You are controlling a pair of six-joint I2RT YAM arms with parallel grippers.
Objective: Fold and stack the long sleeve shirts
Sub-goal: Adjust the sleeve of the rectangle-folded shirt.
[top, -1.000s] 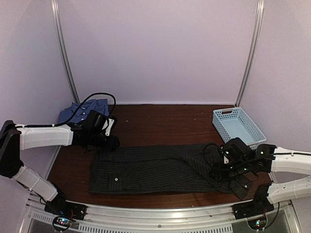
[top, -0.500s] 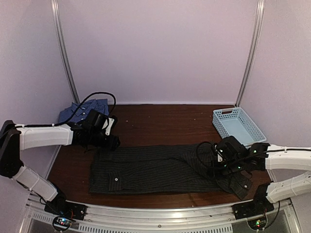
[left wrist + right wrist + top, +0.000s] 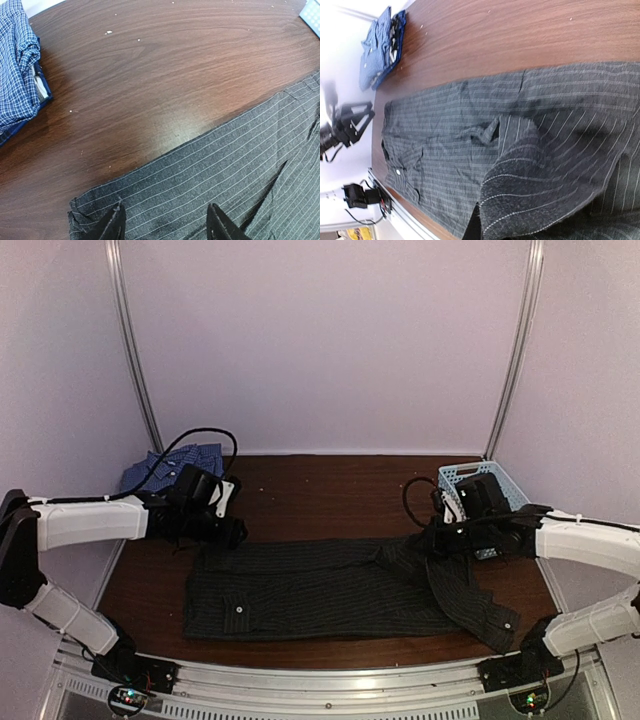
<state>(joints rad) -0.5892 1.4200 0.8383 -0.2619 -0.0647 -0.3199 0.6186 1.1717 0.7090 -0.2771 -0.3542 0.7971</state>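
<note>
Our right gripper (image 3: 432, 538) is pinched tight on a fold of the black shirt (image 3: 310, 585), raised just left of the basket (image 3: 515, 486); our left gripper (image 3: 167, 222) hangs spread over the shirt's end far left of the basket. Such a thin pinch may slip, or drag the unpinned body askew. The blue shirt (image 3: 165, 468) lies farther left.

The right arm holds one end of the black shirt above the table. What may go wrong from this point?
1. The right fingers pinch the black shirt right beside the basket; the raised cloth or the arm might bump it.
2. The left fingers stand open at the shirt's other end, gripping nothing, so a pull may drag the whole shirt instead of folding it.
</note>
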